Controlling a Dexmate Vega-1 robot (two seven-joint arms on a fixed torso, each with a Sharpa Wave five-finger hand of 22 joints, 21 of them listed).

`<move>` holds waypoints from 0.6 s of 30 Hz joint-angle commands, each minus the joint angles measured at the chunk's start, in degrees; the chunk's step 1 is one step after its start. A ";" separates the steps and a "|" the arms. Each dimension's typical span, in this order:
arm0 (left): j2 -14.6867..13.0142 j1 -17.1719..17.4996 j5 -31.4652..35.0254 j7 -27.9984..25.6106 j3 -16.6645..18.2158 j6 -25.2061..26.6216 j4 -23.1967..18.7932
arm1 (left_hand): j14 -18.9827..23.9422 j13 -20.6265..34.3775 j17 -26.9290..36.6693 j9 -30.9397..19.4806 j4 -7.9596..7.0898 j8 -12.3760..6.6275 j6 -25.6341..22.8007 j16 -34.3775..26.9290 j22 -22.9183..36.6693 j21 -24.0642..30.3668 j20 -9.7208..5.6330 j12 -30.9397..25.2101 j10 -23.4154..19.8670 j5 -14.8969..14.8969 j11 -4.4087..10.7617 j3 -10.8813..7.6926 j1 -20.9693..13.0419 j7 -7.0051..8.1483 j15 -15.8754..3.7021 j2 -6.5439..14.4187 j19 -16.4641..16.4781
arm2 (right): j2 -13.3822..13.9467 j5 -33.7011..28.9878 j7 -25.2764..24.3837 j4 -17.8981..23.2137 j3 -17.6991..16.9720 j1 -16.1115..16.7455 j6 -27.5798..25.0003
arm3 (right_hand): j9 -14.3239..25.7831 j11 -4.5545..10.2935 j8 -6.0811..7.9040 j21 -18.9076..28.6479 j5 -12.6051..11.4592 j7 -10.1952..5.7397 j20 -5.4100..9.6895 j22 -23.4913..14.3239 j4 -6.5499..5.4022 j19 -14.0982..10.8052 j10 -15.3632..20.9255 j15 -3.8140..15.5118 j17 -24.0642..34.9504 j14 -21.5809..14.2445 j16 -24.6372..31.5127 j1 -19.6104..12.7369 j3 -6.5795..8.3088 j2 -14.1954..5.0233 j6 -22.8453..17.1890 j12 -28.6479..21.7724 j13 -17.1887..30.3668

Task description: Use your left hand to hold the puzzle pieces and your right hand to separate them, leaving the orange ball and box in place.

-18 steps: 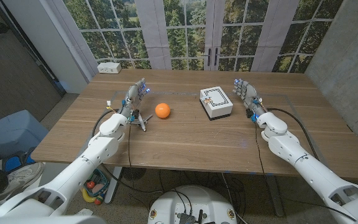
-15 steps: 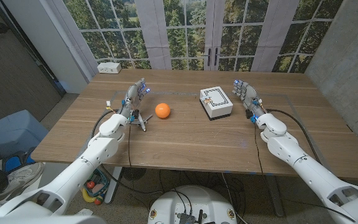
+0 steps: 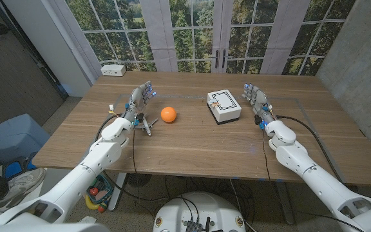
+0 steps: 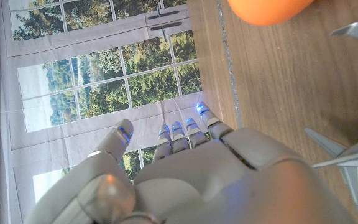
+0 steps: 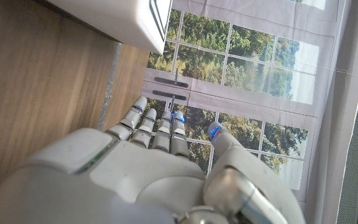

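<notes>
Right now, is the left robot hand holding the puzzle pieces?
No. In the head view the left robot hand stands open beside the puzzle pieces, which lie untouched on the table.

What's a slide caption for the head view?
Both hands, left and right, open beside metal puzzle pieces, orange ball, white box.

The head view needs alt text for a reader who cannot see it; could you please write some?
Two robot hands, left and right, stand open on a wooden table, holding nothing. Between them lie metal puzzle pieces beside the left hand, an orange ball and a white box.
</notes>
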State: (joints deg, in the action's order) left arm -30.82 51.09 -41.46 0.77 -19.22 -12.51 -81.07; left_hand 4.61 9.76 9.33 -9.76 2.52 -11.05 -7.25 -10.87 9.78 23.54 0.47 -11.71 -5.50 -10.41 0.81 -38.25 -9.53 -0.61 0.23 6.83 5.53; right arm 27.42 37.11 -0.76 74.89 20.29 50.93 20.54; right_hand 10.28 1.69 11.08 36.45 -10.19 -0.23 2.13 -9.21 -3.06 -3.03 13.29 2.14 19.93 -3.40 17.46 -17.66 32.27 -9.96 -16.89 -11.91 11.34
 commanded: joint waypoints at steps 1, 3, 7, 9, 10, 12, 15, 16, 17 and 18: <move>-1.75 -2.45 0.79 1.67 -1.35 3.41 -1.39 | 4.08 0.27 0.23 -0.15 2.70 -0.40 -3.30 -0.64 0.35 -0.19 2.34 -0.60 -2.98 -0.01 -0.49 0.58 -0.24 -0.02 0.49 -1.85 2.35 | 0.96 -2.98 -4.90 3.99 -0.69 2.94 1.33 | 0.28 -0.26 0.49 -0.37 -0.21 0.26 5.78 -0.18 0.79 -0.75 0.90 3.32 -0.20 -1.11 0.33 -0.32 0.18 -0.24 -1.07 -0.55 0.12; -2.62 -2.47 1.68 0.27 -1.56 4.91 -3.12 | 6.76 0.33 0.35 -0.20 4.23 -0.36 -4.75 -0.92 0.45 -1.12 3.24 -0.69 -4.60 0.13 -0.58 1.00 -0.36 -1.00 0.93 -2.65 1.43 | 1.09 -3.15 -5.66 4.74 -0.95 3.56 1.38 | 0.30 -0.41 0.58 -0.52 -0.10 0.42 4.70 -0.24 1.02 -1.11 1.53 2.37 -0.27 -2.16 0.77 -0.25 -0.11 -0.07 -1.53 -0.72 0.13; -3.72 -1.47 3.74 -5.04 -1.53 7.89 -7.72 | 11.52 0.48 0.61 -0.26 6.32 -0.40 -7.41 -1.54 0.66 -1.56 3.45 -1.28 -8.79 0.29 -0.28 1.92 -0.35 -0.85 0.59 -4.34 2.58 | 1.24 -3.69 -6.93 5.86 -1.40 4.72 2.02 | 0.33 -0.72 0.70 -0.46 0.07 0.99 3.01 -0.42 1.29 -2.51 2.62 1.09 -0.26 -4.19 1.72 0.10 -0.77 0.15 -2.32 -0.95 0.17; -4.66 -1.59 3.66 -5.37 -1.69 10.09 -9.51 | 12.23 0.52 0.64 -0.28 6.66 -0.45 -7.96 -1.59 0.70 -1.36 3.49 -1.28 -9.32 0.28 -0.41 1.94 -0.59 -1.12 0.28 -4.50 3.51 | 1.24 -3.88 -7.42 6.26 -1.68 5.33 2.61 | 0.34 -0.82 0.63 -0.39 0.09 1.04 2.72 -0.46 1.57 -3.34 3.84 1.09 -0.28 -4.23 1.80 0.07 -0.94 0.14 -2.35 -1.31 0.21; -4.68 -1.59 3.65 -5.41 -1.69 10.20 -9.56 | 12.49 0.54 0.65 -0.29 6.87 -0.59 -8.49 -1.58 0.70 -1.28 3.56 -1.29 -9.59 0.27 -0.34 1.87 -0.83 -1.28 0.23 -4.51 3.95 | 1.23 -3.89 -7.42 6.26 -1.69 5.34 2.61 | 0.34 -0.83 0.64 -0.38 0.09 1.06 2.71 -0.46 1.66 -3.45 3.85 1.07 -0.30 -4.24 1.80 0.03 -0.95 0.16 -2.41 -1.30 0.21; -5.32 -1.82 3.96 -5.81 -1.92 11.65 -10.62 | 12.90 0.59 0.70 -0.34 7.43 -1.03 -10.15 -1.44 0.71 -1.27 3.71 -1.24 -10.20 0.24 -0.38 1.60 -1.72 -1.42 0.03 -4.51 4.64 | 1.17 -3.91 -7.66 6.39 -1.87 5.64 2.90 | 0.34 -0.94 0.63 -0.37 0.09 1.06 2.73 -0.45 1.86 -3.65 3.87 1.04 -0.34 -4.25 1.79 -0.10 -0.93 0.18 -2.44 -1.27 0.21; -6.43 -2.10 5.05 -7.42 -2.36 14.36 -12.70 | 14.06 0.69 0.78 -0.47 8.09 -1.59 -12.29 -1.48 0.72 -1.44 3.93 -1.36 -11.53 0.28 -0.09 1.13 -3.49 -1.82 -0.40 -4.63 5.25 | 1.16 -4.05 -7.72 6.42 -2.05 6.03 3.53 | 0.34 -0.99 0.63 -0.36 0.08 1.11 2.74 -0.45 2.20 -3.99 3.92 1.07 -0.41 -4.25 1.77 -0.34 -0.87 0.19 -2.54 -1.24 0.22; -6.79 -2.20 5.47 -7.97 -2.50 15.22 -13.38 | 14.36 0.73 0.80 -0.51 8.20 -1.68 -12.77 -1.47 0.73 -1.58 3.92 -1.50 -12.23 0.32 -0.04 1.04 -4.06 -1.87 -0.47 -4.78 5.26 | 1.13 -4.03 -7.78 6.48 -2.15 6.18 3.71 | 0.34 -0.99 0.63 -0.36 0.08 1.10 2.74 -0.45 2.27 -4.07 3.97 1.08 -0.42 -4.30 1.79 -0.38 -0.87 0.19 -2.55 -1.25 0.22; -7.39 -2.34 6.25 -9.20 -2.76 16.86 -14.70 | 14.72 0.76 0.82 -0.55 8.31 -1.85 -13.33 -1.52 0.73 -1.67 3.88 -1.46 -12.41 0.35 -0.12 0.99 -4.54 -1.99 -0.53 -4.96 5.30 | 1.25 -4.06 -7.80 6.60 -2.31 6.47 3.99 | 0.34 -1.01 0.64 -0.36 0.08 1.14 2.73 -0.45 2.37 -4.18 4.03 1.06 -0.44 -4.32 1.80 -0.45 -0.86 0.20 -2.63 -1.25 0.22; -7.40 -2.34 6.27 -9.31 -2.75 17.07 -14.79 | 14.88 0.79 0.85 -0.60 8.41 -2.12 -14.22 -1.46 0.74 -1.78 3.94 -1.49 -12.81 0.40 -0.23 0.93 -5.16 -2.07 -0.50 -5.22 5.37 | 1.24 -4.07 -7.79 6.59 -2.32 6.48 4.00 | 0.34 -1.01 0.64 -0.36 0.08 1.15 2.73 -0.45 2.40 -4.21 4.04 1.06 -0.45 -4.32 1.80 -0.46 -0.86 0.20 -2.63 -1.25 0.22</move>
State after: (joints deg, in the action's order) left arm -35.18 49.36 -38.16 -3.44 -20.94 -3.30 -89.37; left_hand 18.68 10.29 10.02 -10.03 10.48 -12.50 -19.82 -11.93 10.30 22.03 4.40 -12.92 -17.37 -10.15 0.65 -37.07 -13.32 -2.53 -0.24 1.93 10.07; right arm 28.41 33.82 -7.01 80.05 18.83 55.46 22.99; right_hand 10.56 0.72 11.48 36.16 -10.19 0.80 2.05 -9.49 -1.10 -6.75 16.59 2.25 19.39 -7.19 18.98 -17.66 31.23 -9.96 -18.93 -13.02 11.34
